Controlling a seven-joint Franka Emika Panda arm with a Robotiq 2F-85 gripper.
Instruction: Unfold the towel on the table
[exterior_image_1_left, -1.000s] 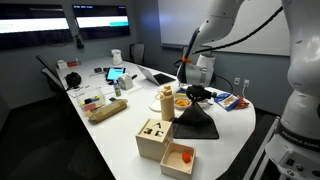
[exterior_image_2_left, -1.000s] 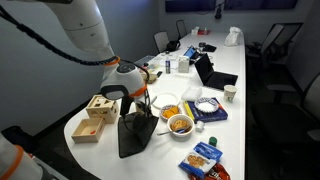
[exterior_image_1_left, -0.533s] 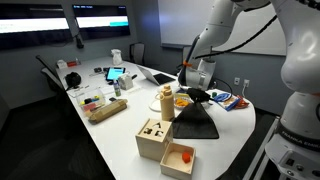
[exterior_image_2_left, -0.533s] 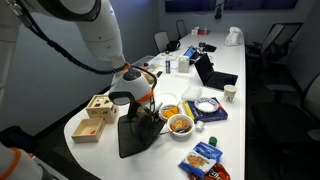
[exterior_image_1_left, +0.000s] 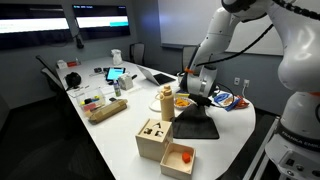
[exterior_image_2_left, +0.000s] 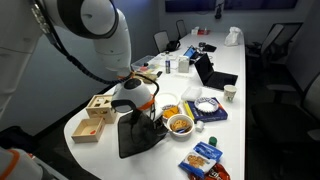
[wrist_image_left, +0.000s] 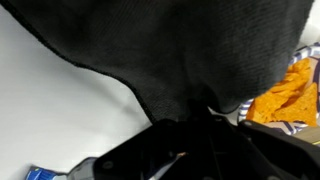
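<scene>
Black towel (exterior_image_2_left: 138, 135) lay on the white surface (exterior_image_2_left: 165, 157) near its edge, one fold pinched in the tool (exterior_image_2_left: 148, 112) — a sideways drag could upset the snack bowl (exterior_image_2_left: 180, 124) just beside.

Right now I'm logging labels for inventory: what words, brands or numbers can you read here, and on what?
Nothing is legible.
Print on the blue snack packets: too small.
Bright bands on the wall screens: blurred.
Lit tablet screen: too small.
The black towel shows no print.
</scene>
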